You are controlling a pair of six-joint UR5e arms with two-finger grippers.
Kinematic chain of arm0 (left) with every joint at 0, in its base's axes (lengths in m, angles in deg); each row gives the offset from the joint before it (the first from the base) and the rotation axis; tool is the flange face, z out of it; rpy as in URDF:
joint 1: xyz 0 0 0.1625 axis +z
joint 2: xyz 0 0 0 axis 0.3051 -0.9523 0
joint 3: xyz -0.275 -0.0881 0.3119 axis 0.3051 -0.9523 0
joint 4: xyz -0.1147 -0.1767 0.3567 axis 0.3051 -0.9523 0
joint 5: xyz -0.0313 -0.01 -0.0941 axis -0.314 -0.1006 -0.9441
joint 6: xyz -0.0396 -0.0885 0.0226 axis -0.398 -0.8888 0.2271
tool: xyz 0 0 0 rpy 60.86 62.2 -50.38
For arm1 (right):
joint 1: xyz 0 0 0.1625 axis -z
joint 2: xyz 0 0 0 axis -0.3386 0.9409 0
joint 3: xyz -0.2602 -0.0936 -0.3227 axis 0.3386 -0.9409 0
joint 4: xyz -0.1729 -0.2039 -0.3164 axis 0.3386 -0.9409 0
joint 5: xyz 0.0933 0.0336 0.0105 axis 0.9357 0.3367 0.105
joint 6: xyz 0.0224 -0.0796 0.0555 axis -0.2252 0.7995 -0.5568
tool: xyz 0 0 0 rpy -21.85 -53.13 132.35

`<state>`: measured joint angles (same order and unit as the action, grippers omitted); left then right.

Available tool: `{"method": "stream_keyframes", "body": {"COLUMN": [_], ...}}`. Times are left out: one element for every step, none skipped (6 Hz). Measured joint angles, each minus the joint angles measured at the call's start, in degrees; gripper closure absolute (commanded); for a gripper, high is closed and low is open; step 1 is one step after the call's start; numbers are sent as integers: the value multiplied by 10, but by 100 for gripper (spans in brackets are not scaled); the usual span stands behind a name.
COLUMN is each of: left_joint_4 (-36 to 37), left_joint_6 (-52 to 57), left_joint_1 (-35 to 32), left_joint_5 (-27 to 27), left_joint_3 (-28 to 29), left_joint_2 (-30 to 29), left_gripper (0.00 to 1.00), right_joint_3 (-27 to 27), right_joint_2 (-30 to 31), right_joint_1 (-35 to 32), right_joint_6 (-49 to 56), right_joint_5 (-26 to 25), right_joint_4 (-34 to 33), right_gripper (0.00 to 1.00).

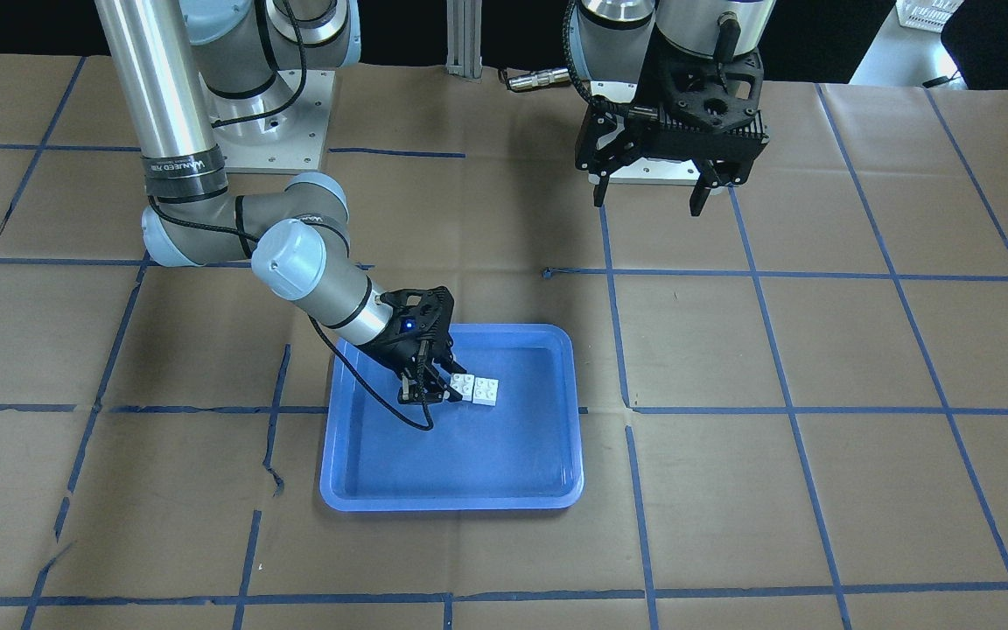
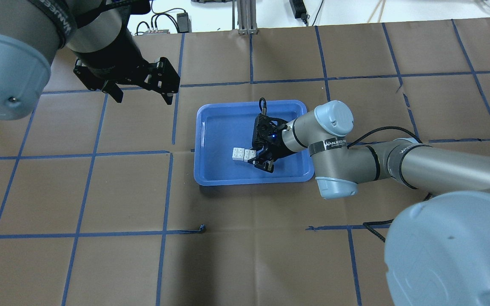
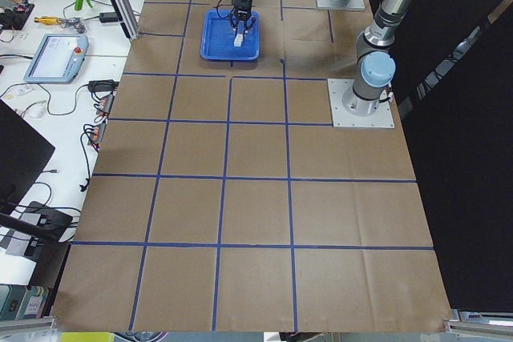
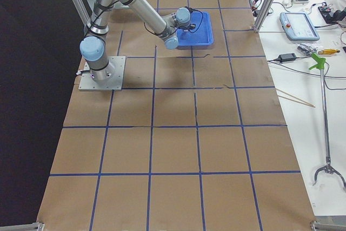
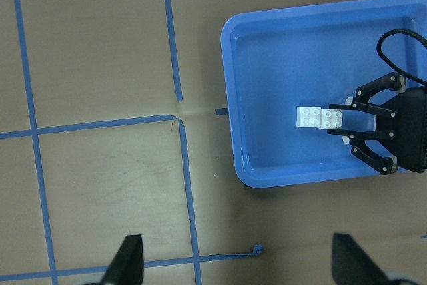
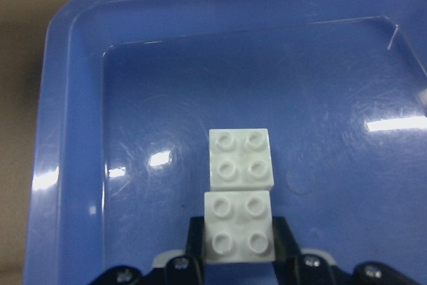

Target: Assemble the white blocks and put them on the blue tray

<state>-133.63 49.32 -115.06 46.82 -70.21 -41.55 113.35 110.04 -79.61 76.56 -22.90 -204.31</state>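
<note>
Two white blocks lie side by side, studs up, inside the blue tray point(image 1: 451, 503). My right gripper point(image 1: 450, 389) reaches low into the tray and is shut on the nearer block point(image 6: 239, 228). The other block point(image 6: 240, 158) touches its far side. I cannot tell if they are joined. The overhead view shows the right gripper point(image 2: 253, 159) on the held block point(image 2: 249, 155), beside the other block point(image 2: 238, 154). My left gripper point(image 2: 141, 95) is open and empty, high above the table, away from the tray point(image 2: 202, 127). The left wrist view looks down on the blocks point(image 5: 310, 117).
The table is covered with brown paper point(image 1: 819, 350) marked by blue tape lines. The arm base plates point(image 1: 276, 140) stand at the robot's edge. A bench with tools and a tablet point(image 4: 300, 25) flanks the table side opposite the arm bases.
</note>
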Motion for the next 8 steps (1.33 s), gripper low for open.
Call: {"method": "stream_keyframes", "body": {"left_joint_4": [0,0,0,-1,-1,-1,-1,-1], "left_joint_6": [0,0,0,0,0,0,0,0], "left_joint_1": [0,0,0,0,0,0,0,1], "left_joint_5": [0,0,0,0,0,0,0,0], "left_joint_3": [0,0,0,0,0,0,0,0], "left_joint_2": [0,0,0,0,0,1,1,1], "left_gripper": [1,1,1,1,1,1,1,1], "right_joint_3": [-1,-2,-2,-2,-2,-2,-2,-2], "right_joint_2": [0,0,-1,-1,-2,-2,-2,-3], "right_joint_1": [0,0,0,0,0,0,0,0], "right_joint_6": [0,1,1,1,1,1,1,1], "right_joint_5": [1,1,1,2,4,5,6,6], "right_joint_4": [-1,-1,-2,-2,-2,-2,-3,-3], "right_gripper": [70,69,57,46,42,37,25,7]}}
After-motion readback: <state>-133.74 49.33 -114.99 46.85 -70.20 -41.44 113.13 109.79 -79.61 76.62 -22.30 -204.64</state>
